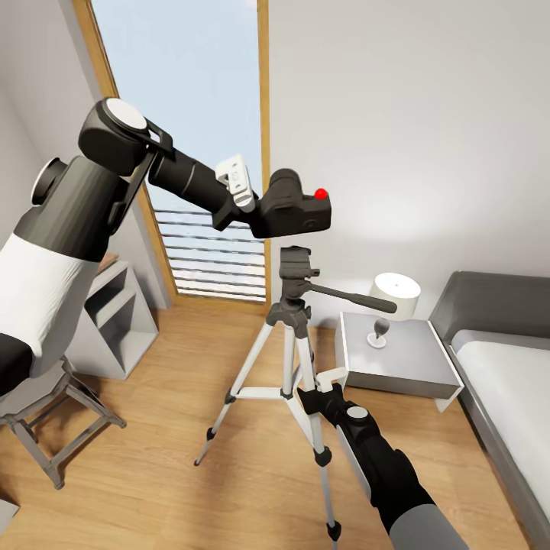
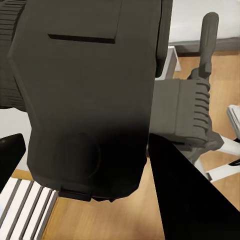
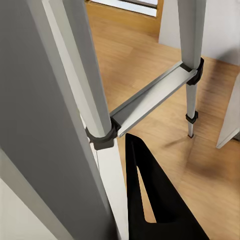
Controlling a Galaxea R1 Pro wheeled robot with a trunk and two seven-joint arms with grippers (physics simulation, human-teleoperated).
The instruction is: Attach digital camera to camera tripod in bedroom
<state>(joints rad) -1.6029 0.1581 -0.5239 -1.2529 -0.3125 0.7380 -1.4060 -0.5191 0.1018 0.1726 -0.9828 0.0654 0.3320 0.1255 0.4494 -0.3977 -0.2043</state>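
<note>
Black digital camera (image 1: 294, 208) in left claw (image 1: 269, 205), above camera tripod (image 1: 294, 305) (right claw (image 1: 309, 397) gripping its leg)

One digital camera (image 1: 294, 206) – one camera tripod (image 1: 294, 359)

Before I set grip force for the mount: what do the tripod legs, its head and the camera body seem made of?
Tripod legs: likely metal, smooth silver sheen. Tripod head: probably matte dark grey plastic, with moulded ribs. Digital camera: matte black shell, plastic or coated metal; cannot tell which.
</note>
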